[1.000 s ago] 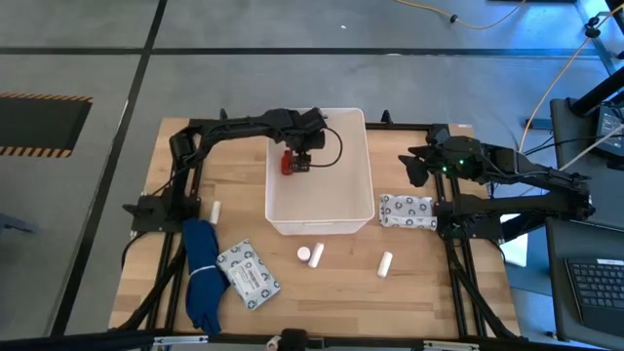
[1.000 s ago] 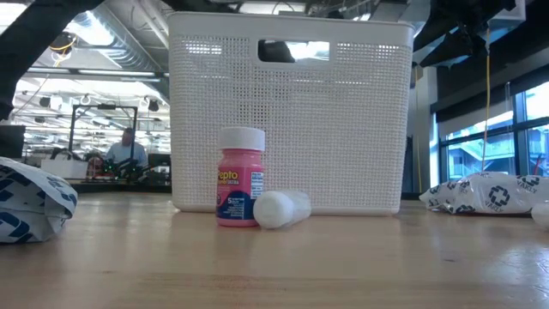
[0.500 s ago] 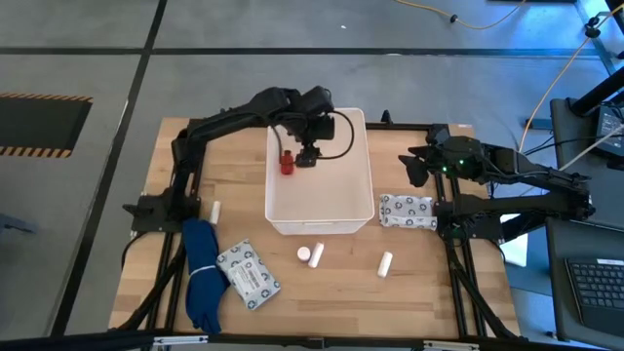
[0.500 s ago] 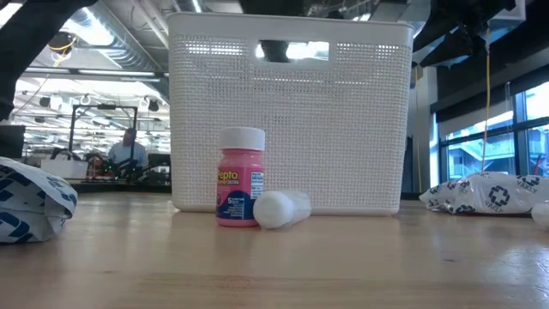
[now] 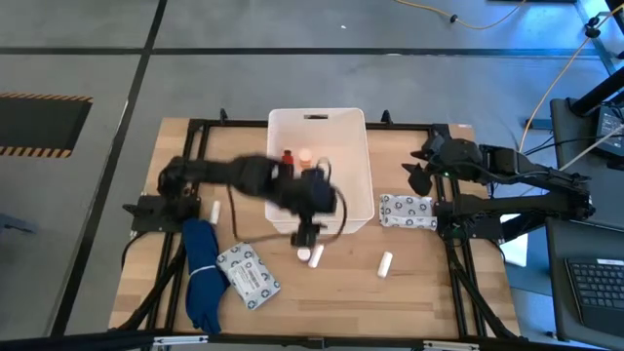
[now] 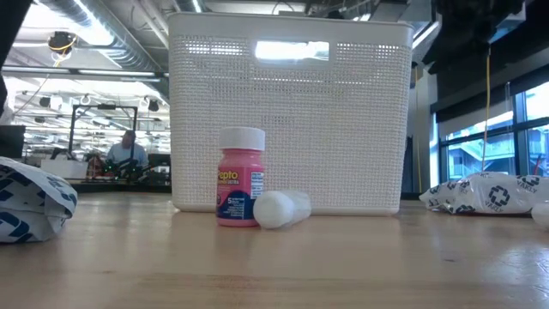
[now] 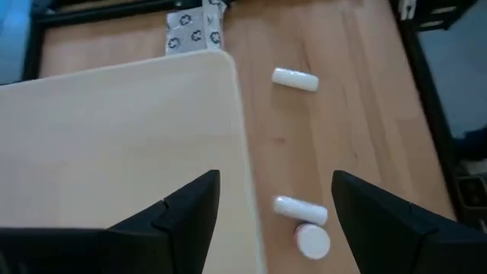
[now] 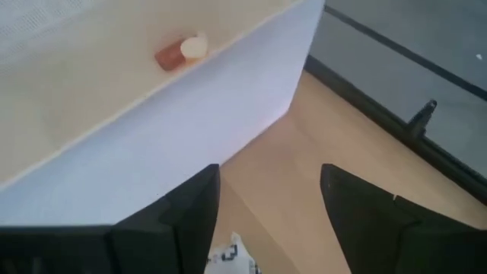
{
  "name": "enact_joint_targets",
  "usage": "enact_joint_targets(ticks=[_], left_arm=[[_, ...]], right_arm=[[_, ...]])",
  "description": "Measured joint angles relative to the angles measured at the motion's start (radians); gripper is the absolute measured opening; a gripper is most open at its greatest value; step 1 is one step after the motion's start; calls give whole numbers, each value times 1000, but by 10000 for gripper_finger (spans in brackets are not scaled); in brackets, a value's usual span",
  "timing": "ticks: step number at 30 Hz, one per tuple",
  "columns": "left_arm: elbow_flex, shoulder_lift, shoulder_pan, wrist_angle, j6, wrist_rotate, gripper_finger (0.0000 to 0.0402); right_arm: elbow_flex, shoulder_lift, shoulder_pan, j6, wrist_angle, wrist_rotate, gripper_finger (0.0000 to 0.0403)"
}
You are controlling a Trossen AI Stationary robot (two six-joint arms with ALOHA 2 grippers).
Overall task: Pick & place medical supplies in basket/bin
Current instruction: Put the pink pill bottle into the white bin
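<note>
Wooden table point(image 5: 429, 283) holds remaining supplies; red bottle point(image 5: 288, 157) now lies released inside bin point(image 5: 353, 132); left gripper point(image 7: 275, 199), jaws apart and empty, has swung toward white cylinder point(image 7: 300, 208); right gripper point(image 8: 268, 199) waits open beside bin.

Wooden table point(image 5: 419, 283): tub point(image 5: 353, 127), packets point(image 5: 248, 274), cylinders point(image 5: 386, 262).

The left arm reaches rightward across the table's middle, blurred, its left gripper point(image 5: 308, 230) pointing down with its 2 fingers point(image 7: 186, 209) spread apart. The right arm waits folded at the right, its right gripper point(image 5: 417, 175) also parted.
</note>
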Motion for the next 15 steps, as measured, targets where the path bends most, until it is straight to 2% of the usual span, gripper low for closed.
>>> enact_joint_targets(ticks=[3,7,9,11,15], left_arm=[[1,36,-107,42,-159,-86,246],[0,92,-199,96,-523,-206,246],[1,128,-232,107,-637,-246,246],[1,176,-267,90,-690,-269,246],[0,274,-302,64,-844,-245,246]], right_arm=[[0,0,0,0,-7,-19,229],[0,0,1,0,-8,-26,229],[0,0,0,1,-8,-26,229],[0,0,1,-3,-8,-26,229],[0,0,1,-4,-8,-26,229]])
